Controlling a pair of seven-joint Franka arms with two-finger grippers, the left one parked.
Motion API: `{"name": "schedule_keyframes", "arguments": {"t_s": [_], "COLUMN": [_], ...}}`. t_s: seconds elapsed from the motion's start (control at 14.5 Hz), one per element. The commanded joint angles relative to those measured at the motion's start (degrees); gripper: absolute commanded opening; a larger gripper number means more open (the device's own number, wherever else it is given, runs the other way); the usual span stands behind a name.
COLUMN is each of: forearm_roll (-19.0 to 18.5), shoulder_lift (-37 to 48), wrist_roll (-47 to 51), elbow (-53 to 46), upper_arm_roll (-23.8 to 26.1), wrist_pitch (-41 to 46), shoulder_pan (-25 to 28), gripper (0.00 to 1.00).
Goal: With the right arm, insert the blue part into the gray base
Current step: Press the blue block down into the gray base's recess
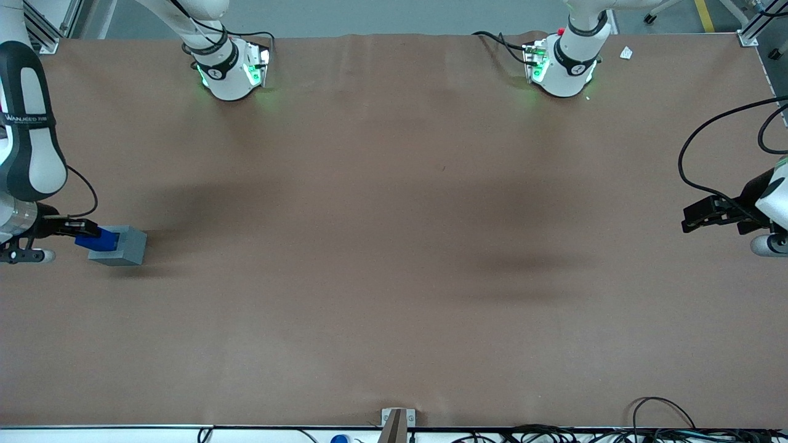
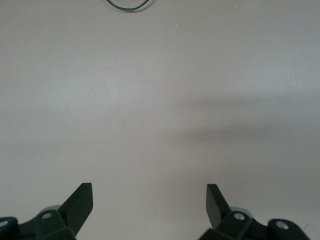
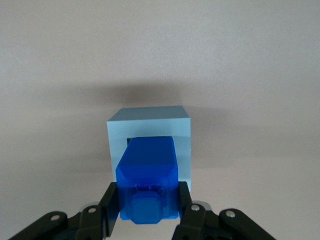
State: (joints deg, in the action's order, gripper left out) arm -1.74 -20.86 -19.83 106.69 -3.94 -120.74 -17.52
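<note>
The blue part [image 3: 148, 180] is in the lower middle of the wrist view, its stub face turned toward the camera, and the gripper [image 3: 148, 209] is clamping it from both sides. Its leading end is reaching over the top of the gray base [image 3: 150, 142] and seems to be entering the square recess, though how deep it is sitting cannot be told. In the front view the right arm [image 1: 28, 123] is working at its own end of the worktop [image 1: 394, 246], with the part [image 1: 98, 240] meeting the base [image 1: 120, 246] just beside the gripper [image 1: 83, 231].

The risk lies in alignment: if the part is going in slightly tilted, an edge may be catching on the rim and jamming. The base is standing loose on the worktop, so pushing could be sliding or tipping it instead of seating the part. Letting go too soon may leave the part leaning out.
</note>
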Motion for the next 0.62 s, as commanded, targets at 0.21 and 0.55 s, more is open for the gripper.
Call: {"name": "schedule_keyframes", "arguments": {"t_s": [0.21,0.55], "forearm_roll": [-1.07,-1.16], "shoulder_lift": [-0.14,-0.41], "wrist_roll": [-0.56,-0.56], "elbow": [-0.7,-0.78], "upper_arm_roll": [0.69,0.69], "wrist_pitch": [2.35,2.0], "shoulder_pan": [-0.32,-0.41], "gripper": [0.08,0.08]}}
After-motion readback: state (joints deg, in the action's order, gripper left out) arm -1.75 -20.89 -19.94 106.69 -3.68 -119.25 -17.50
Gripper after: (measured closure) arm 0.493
